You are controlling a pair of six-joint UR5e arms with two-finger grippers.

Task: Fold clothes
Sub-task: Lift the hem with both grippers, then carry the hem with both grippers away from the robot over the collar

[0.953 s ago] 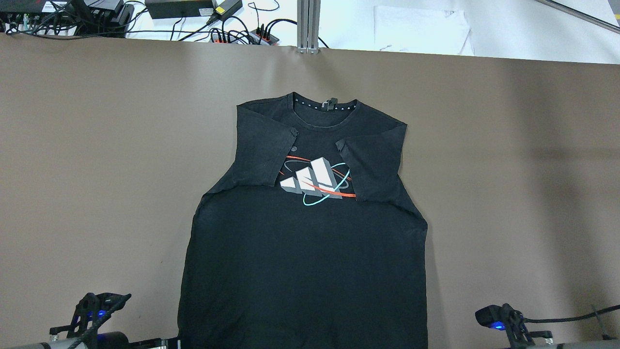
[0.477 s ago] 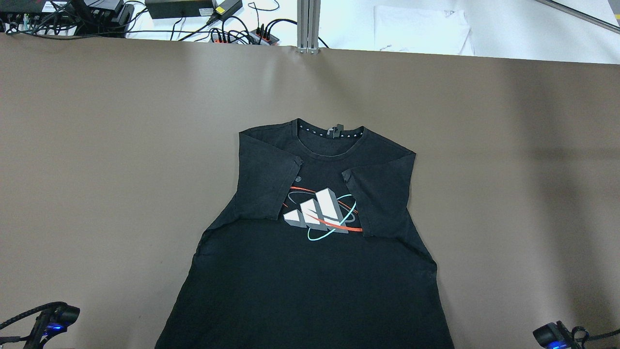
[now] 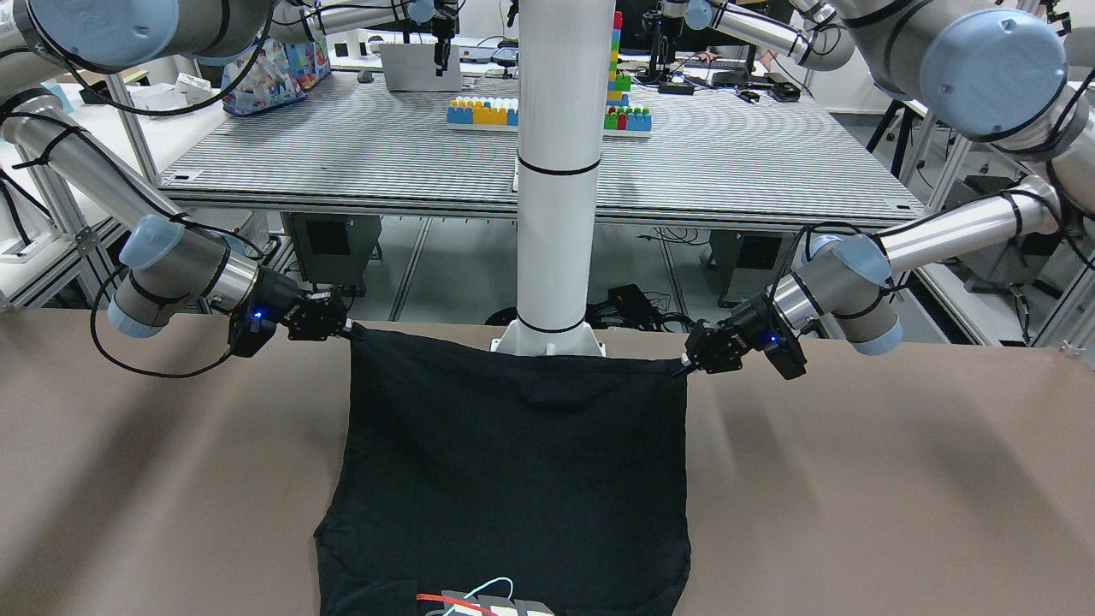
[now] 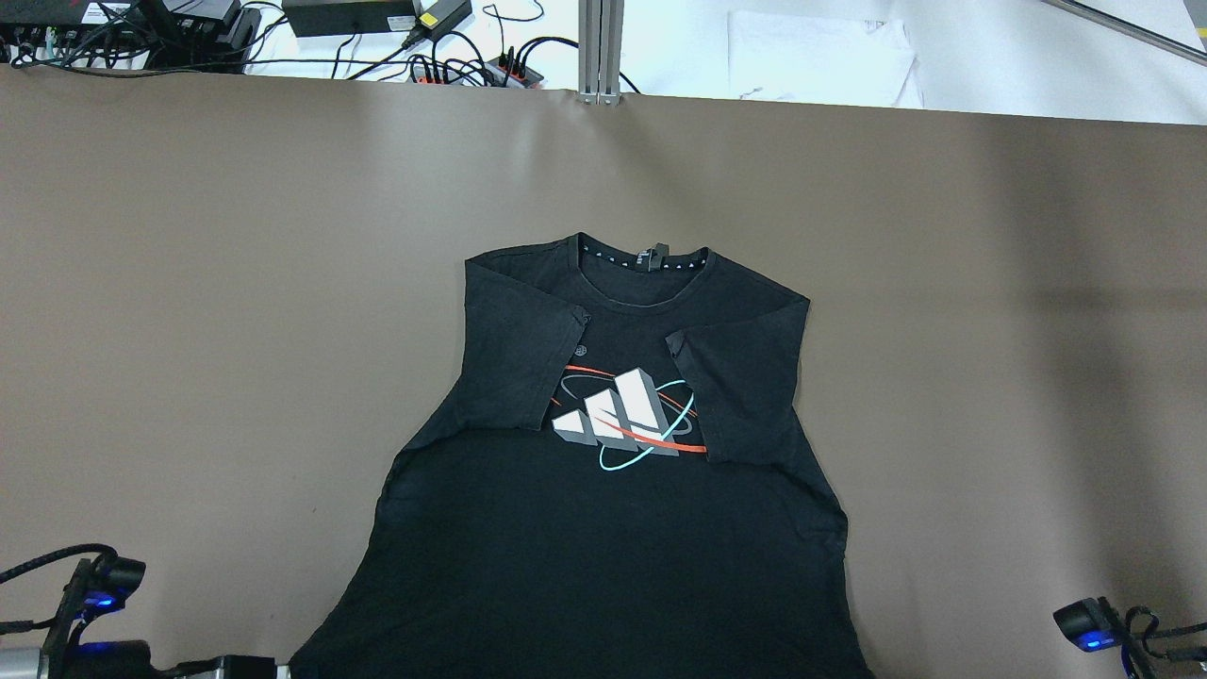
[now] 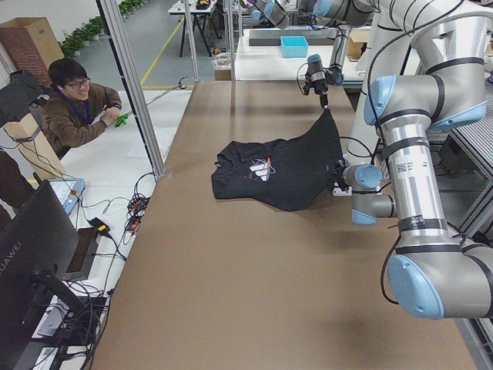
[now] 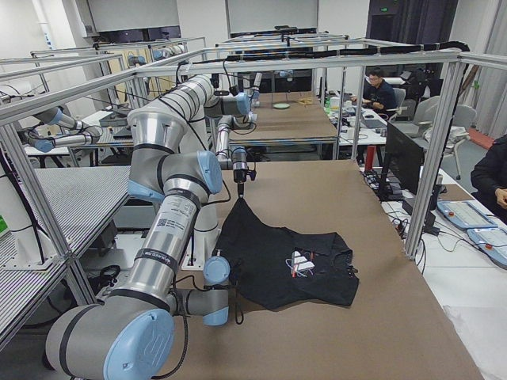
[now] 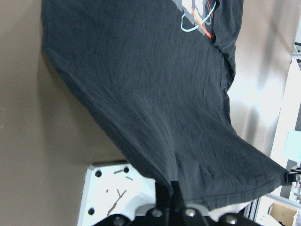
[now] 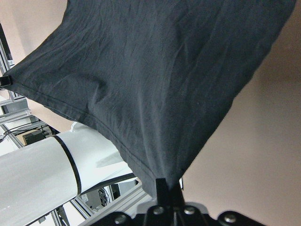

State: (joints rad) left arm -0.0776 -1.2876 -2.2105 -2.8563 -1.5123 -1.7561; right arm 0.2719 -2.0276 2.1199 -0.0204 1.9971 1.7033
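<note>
The black T-shirt lies face up on the brown table, collar at the far side. Both sleeves are folded in beside its white three-stripe logo. Its bottom hem is lifted off the table at the robot's edge and stretched between both grippers. In the front-facing view my left gripper is shut on one hem corner of the shirt and my right gripper on the other. The left wrist view shows the left gripper pinching fabric, and the right wrist view shows the right gripper doing the same.
The robot's white column stands right behind the lifted hem. Cables and power strips and a white cloth lie beyond the table's far edge. A seated person is off the far side.
The shirt has slid toward the robot, and its hem has spread wider. Both wrists have risen. Both grippers have moved in the last half second.
</note>
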